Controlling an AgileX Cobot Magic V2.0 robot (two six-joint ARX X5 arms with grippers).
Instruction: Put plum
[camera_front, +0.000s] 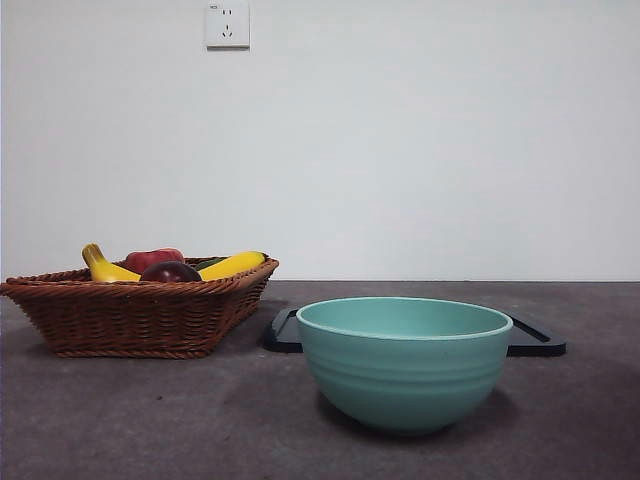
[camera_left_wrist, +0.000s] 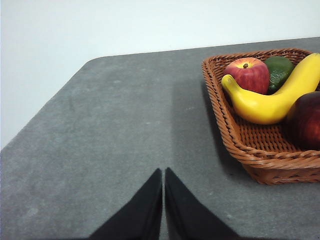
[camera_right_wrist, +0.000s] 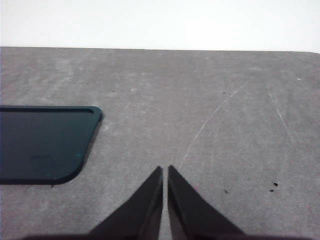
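Observation:
The plum (camera_front: 171, 272) is a dark maroon round fruit lying in the brown wicker basket (camera_front: 140, 318) at the left of the table. In the left wrist view the plum (camera_left_wrist: 306, 120) shows at the picture's edge inside the basket (camera_left_wrist: 240, 145), beside a yellow banana (camera_left_wrist: 270, 100). My left gripper (camera_left_wrist: 163, 172) is shut over bare table, apart from the basket, holding nothing. My right gripper (camera_right_wrist: 165, 170) is also shut and empty, over grey table near the dark tray (camera_right_wrist: 45, 142). Neither arm shows in the front view.
A red apple (camera_left_wrist: 248, 74), a green fruit (camera_left_wrist: 279, 70) and bananas (camera_front: 232, 265) share the basket. A teal bowl (camera_front: 404, 360) stands near the front, right of middle, with the flat dark tray (camera_front: 535, 340) behind it. A white wall backs the table.

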